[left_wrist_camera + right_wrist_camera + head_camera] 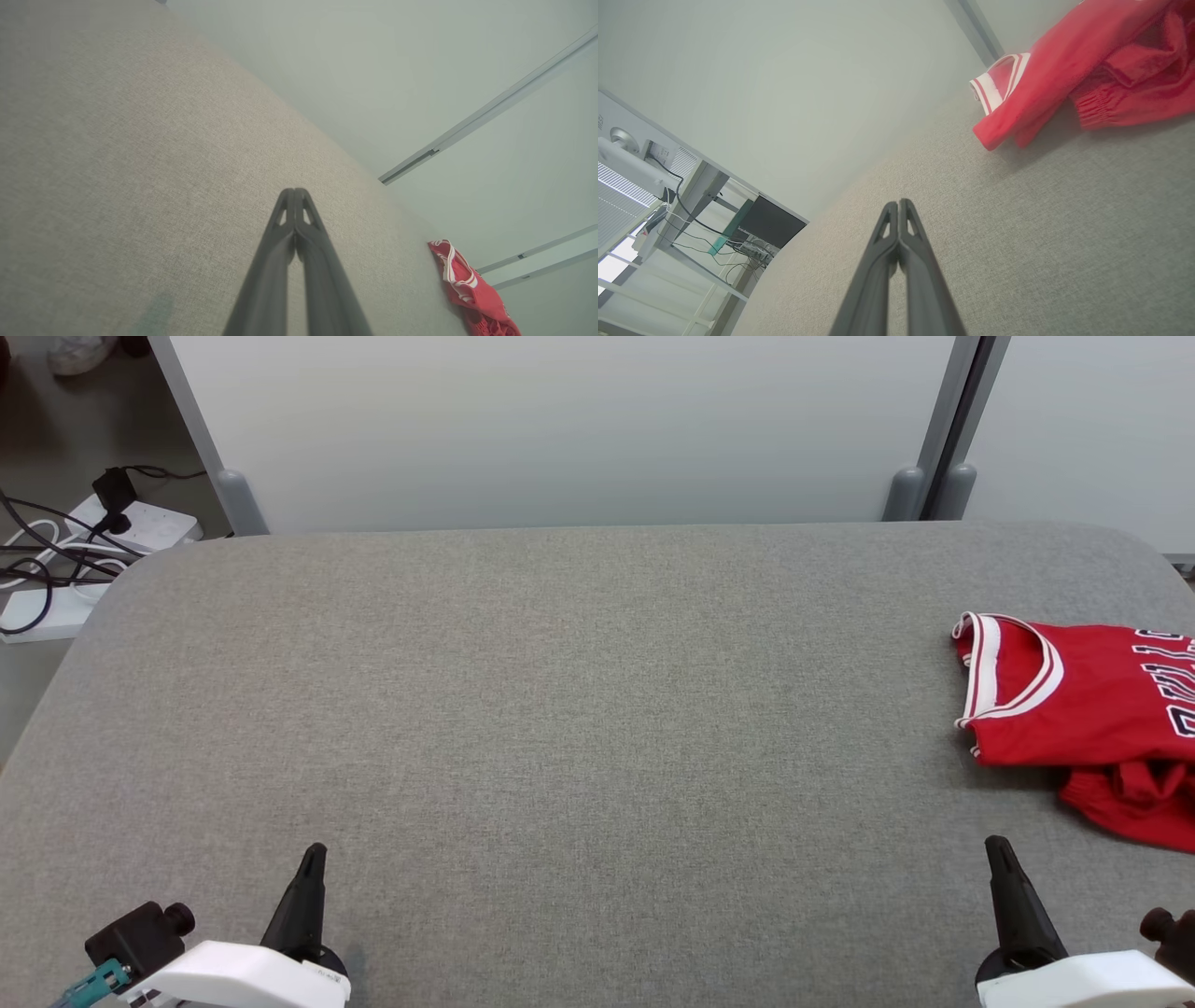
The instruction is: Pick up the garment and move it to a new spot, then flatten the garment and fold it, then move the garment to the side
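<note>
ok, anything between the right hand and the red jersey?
Nothing visible. Only bare grey tabletop lies between the right hand and the red jersey, which sits ahead and to the hand's right. The hand is shut and holds nothing.

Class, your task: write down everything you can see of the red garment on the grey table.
The red garment looks like a sleeveless sports jersey in smooth, thin fabric, with white striped trim round its opening and dark, white-edged lettering cut off by the head view's right edge. Its far part lies fairly flat; its near part is bunched, with a gathered edge. It rests on the grey table near its right side; nothing else touches it.
</note>
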